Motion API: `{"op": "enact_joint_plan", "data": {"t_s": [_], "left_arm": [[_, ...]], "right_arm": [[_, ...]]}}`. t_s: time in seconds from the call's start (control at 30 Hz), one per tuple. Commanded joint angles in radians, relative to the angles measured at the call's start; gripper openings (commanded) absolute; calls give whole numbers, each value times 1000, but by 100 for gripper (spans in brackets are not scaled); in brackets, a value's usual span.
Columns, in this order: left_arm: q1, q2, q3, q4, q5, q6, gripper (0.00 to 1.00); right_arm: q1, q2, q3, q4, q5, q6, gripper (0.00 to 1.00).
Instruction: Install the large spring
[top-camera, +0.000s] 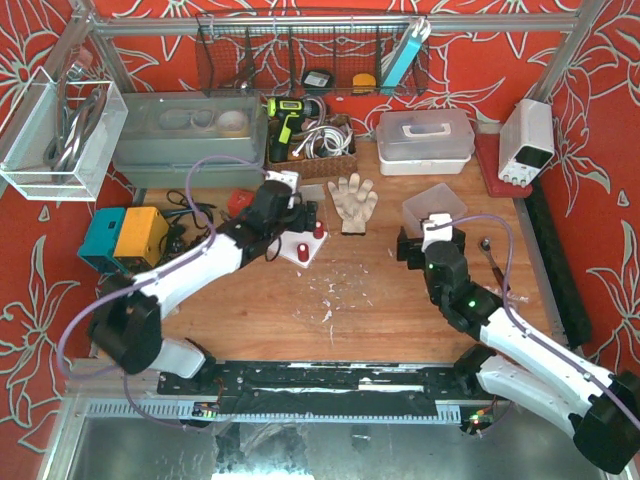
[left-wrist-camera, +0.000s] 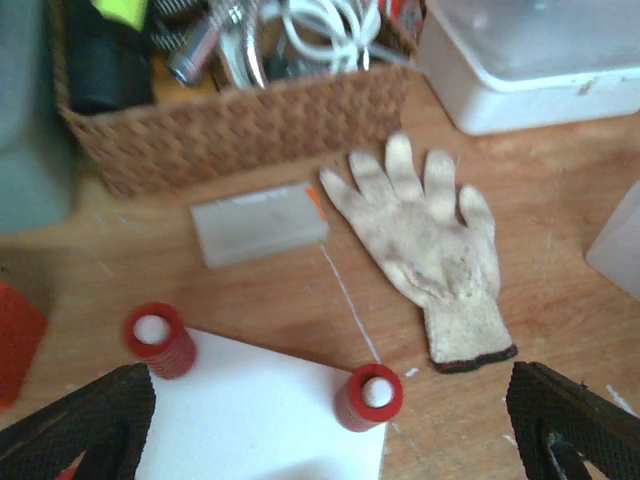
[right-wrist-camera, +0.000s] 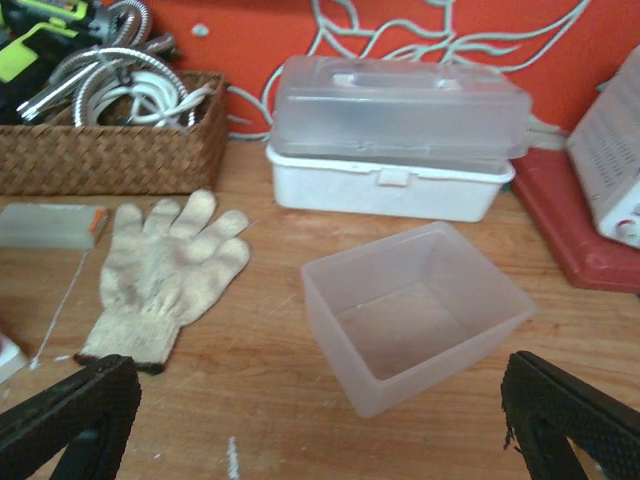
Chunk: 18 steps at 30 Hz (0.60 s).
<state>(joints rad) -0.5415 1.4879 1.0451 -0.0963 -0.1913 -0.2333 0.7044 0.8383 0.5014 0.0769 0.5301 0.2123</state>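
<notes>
Top: my left hand hangs over the white plate on the table. My right hand sits near the clear bin.

Left wrist: my fingers are spread wide, nothing gripped. The large spring, red, stands upright over a white peg at the plate's far left corner. A 2nd red spring is on the right corner peg, and the glove lies beyond.

Right wrist: hand wide open, empty, bin just ahead.
</notes>
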Motion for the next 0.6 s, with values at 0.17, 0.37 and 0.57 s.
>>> {"op": "enact_joint_plan", "data": {"t_s": [0.17,0.37,0.57], "left_arm": [[16,-376,-491,574,-177,246,100],[101,-429,-767,872,-241,350,100],[275,-449,-930,974,-106,295,100]], "right_arm": [[-51,-22,-95,206,301,-99,99],[-201,61,-85,246,298,-190,99],[-336,63,-162,273,231,-215,99]]}}
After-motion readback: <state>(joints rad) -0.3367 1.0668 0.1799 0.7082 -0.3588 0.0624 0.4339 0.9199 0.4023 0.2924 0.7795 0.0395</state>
